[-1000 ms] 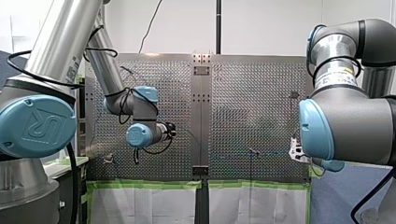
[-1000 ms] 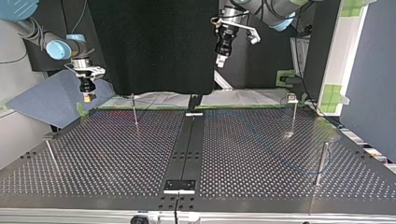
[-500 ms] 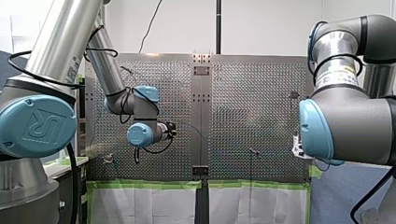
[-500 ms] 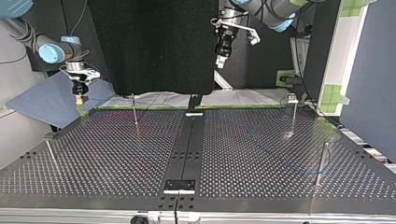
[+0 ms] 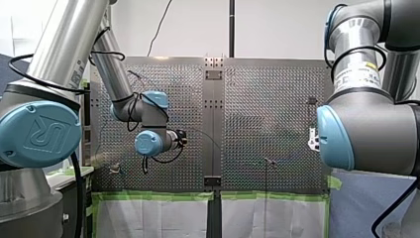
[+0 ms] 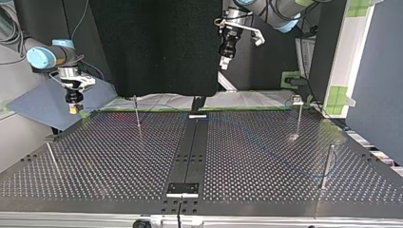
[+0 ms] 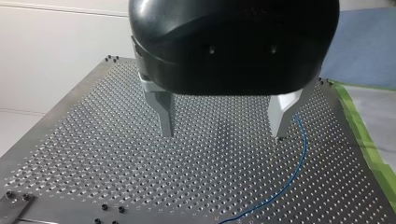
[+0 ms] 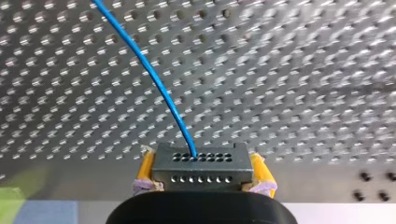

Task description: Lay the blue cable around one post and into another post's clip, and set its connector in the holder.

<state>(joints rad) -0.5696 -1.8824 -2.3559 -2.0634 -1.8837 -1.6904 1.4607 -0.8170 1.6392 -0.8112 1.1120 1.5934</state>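
Blue cable (image 8: 159,88): one end enters a dark connector (image 8: 203,161); the rest runs out over the perforated table (image 8: 303,93), with a curve lying flat just beside one finger of my left gripper (image 7: 224,123).
Connector: clamped between the yellow pads (image 8: 147,169) of my right gripper (image 8: 204,169), raised near the table's far corner at the top view's left.
Left gripper: fingers spread, nothing between them, held above the table.

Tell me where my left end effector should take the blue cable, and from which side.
Probably the free curved stretch of the blue cable lying flat on the table, beside the open left end effector. Come straight down from above, jaws astride the strand: it is thin and lies flat, so a side approach finds nothing. The right end effector holds its connector.
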